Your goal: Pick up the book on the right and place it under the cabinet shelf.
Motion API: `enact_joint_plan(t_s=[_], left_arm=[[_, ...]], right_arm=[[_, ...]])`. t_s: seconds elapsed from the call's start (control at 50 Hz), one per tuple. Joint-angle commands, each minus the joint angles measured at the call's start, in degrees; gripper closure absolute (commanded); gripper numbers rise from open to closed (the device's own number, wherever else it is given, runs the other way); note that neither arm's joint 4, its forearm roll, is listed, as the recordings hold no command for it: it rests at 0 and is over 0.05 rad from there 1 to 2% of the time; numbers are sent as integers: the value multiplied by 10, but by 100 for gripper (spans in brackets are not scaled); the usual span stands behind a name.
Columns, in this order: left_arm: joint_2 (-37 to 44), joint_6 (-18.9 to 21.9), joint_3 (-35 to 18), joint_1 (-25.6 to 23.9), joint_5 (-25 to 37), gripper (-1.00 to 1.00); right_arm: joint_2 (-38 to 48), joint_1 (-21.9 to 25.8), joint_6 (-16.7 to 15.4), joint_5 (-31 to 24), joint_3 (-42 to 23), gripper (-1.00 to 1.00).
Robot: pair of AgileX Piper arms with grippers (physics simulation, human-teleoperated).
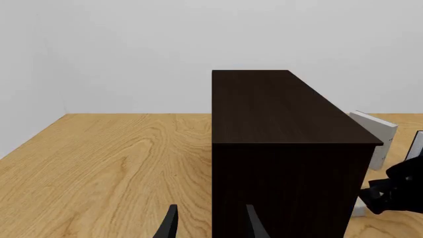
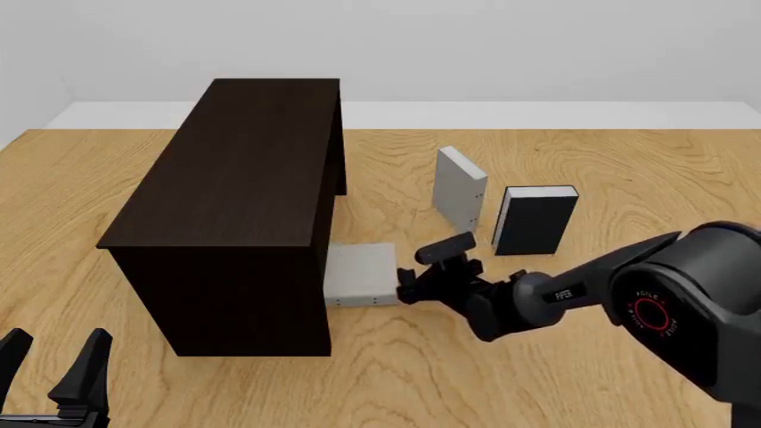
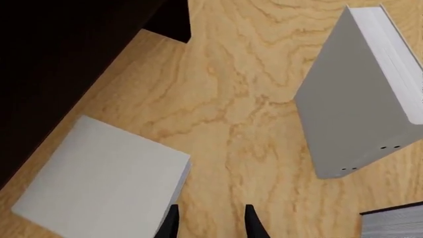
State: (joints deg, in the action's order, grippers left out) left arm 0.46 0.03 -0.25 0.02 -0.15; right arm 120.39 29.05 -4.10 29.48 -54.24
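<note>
Now I judge the placing nearly finished: the plain light grey hardcover book [image 2: 359,274] lies flat on the pale wooden desk [image 2: 571,160], one long edge tucked under the open recessed side of the tall, very dark brown cabinet shelf [image 2: 238,178], the other long edge poking out toward my right claw [image 2: 411,283]. That claw sits just beside the book's exposed edge, fingers parted with nothing between them, which the right wrist view confirms. The book lies straight ahead of the right claw, toward the cabinet, its long axis seemingly running alongside the cabinet's open side. If it needs seating deeper, I'd nudge across that axis. The left claw [image 2: 53,361] hangs spread wide and empty near the desk's front edge, well apart from the book.
</note>
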Motion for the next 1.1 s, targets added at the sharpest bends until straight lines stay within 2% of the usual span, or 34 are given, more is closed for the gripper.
enact_joint_plan(t_s=[0.02,1.1], left_arm=[[0,0,0,0,0,-100],[0,0,0,0,0,-100]], right_arm=[[31,32,128,-30,-41,-100],[67,98,141,-75,-136,-100]])
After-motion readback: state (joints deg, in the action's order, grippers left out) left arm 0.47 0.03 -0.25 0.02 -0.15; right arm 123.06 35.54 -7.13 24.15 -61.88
